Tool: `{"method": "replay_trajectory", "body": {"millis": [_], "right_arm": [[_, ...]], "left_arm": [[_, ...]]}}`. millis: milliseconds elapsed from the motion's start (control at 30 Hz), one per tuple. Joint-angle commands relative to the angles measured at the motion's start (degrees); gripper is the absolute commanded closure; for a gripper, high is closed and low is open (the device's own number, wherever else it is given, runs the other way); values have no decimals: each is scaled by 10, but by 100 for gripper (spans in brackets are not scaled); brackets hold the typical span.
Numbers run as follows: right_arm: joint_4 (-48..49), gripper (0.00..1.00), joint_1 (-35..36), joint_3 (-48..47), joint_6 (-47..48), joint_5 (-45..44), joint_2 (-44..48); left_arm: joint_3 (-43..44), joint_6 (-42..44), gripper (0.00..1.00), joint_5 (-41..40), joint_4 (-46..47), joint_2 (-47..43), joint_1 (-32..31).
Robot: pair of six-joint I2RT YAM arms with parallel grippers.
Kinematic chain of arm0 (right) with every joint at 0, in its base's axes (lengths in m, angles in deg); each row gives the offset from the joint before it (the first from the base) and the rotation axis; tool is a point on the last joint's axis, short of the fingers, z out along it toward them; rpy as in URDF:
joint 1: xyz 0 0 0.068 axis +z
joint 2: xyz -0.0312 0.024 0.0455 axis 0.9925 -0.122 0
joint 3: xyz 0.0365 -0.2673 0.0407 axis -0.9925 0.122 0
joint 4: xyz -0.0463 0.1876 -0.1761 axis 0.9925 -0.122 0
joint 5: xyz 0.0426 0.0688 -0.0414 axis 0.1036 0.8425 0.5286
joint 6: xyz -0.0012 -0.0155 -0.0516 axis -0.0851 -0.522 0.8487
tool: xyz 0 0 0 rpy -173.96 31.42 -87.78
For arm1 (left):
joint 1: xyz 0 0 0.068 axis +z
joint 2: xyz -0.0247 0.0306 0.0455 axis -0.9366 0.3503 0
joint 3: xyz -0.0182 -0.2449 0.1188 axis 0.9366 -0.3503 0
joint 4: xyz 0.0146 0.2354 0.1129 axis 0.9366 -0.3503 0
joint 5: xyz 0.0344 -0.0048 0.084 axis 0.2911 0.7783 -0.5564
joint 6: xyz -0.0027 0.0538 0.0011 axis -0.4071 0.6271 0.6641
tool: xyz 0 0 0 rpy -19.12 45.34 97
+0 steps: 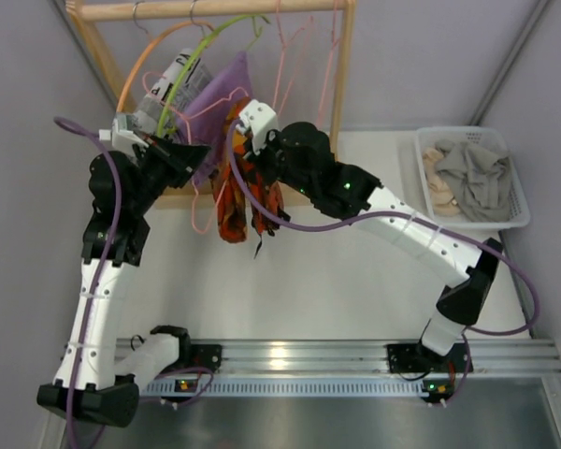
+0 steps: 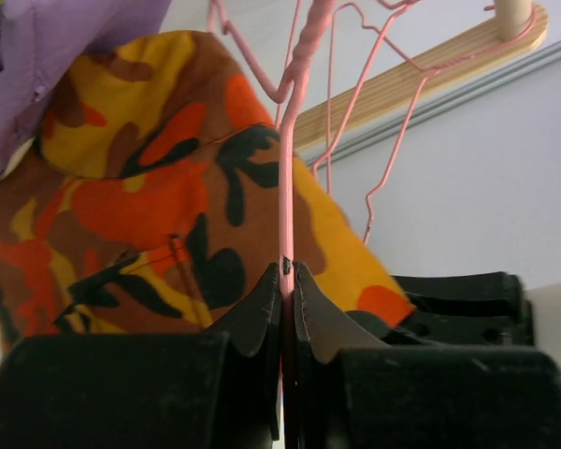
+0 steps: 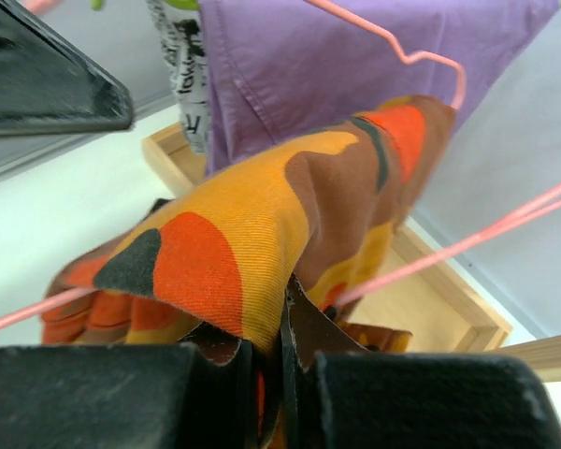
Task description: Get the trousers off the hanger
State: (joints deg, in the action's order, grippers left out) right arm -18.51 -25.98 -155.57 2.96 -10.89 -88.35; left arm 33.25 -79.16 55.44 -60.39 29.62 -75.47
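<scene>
The trousers (image 1: 236,201) are orange, yellow, brown and black camouflage cloth, draped over a pink wire hanger (image 1: 208,201) under the wooden rack. My left gripper (image 1: 189,152) is shut on the hanger's pink wire (image 2: 287,201), with the trousers (image 2: 150,210) just behind it. My right gripper (image 1: 251,140) is shut on a fold of the trousers (image 3: 262,234) near the top of the garment. The pink hanger wire (image 3: 467,243) runs past the cloth on the left.
A wooden rack rail (image 1: 215,9) carries orange, green and pink hangers and a purple garment (image 1: 222,94). A printed white garment (image 1: 173,89) hangs to the left. A white basket (image 1: 519,210) with grey cloth stands at the right. The rack's wooden base (image 3: 449,299) lies beneath.
</scene>
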Motion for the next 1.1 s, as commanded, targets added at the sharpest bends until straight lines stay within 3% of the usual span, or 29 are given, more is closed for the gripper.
{"method": "replay_trajectory", "body": {"millis": [0,300,467,1067], "right_arm": [[45,100,-15,-87,-22,67,67],[-6,100,-20,-213,-63,156,45],[-23,100,-20,-225,-76,200,46],[-21,100,-50,-324,-84,180,30]], "left_arm": [[-14,35,100,-2,39,-16,4],[-93,69,100,4,17,-51,4],[-134,80,100,-3,5,-60,4],[-233,98,100,3,-5,-38,-2]]}}
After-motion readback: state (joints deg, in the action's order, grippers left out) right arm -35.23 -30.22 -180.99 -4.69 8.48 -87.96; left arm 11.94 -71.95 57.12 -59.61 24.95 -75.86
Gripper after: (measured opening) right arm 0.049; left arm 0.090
